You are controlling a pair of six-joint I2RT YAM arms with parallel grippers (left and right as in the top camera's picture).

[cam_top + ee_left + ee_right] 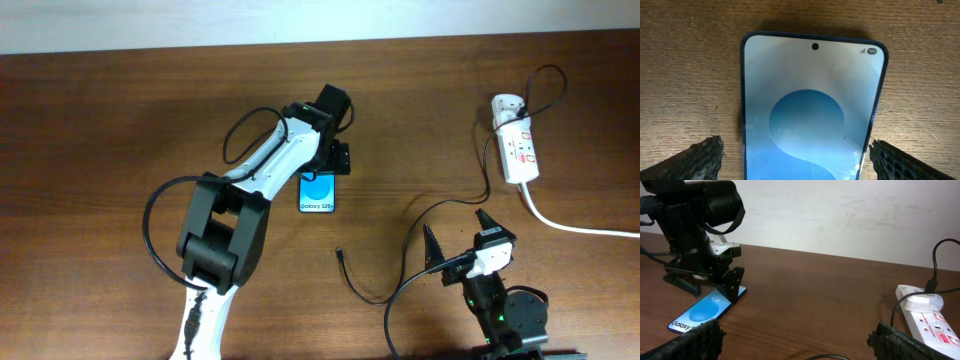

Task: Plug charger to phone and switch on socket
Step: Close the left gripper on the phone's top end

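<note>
The phone lies flat on the wooden table, blue screen up with "Galaxy" text. My left gripper is open over its far end. In the left wrist view its fingers straddle the phone, one on each side with a small gap. The charger's thin black cable runs from the adapter on the socket and loops across the table. Its connector tip lies free, below and right of the phone. My right gripper is open and empty near the cable loop, facing the phone and the socket.
The socket's thick white cord trails off to the right edge. The left arm's body stretches diagonally across the left of the table. A pale wall stands behind the table's far edge.
</note>
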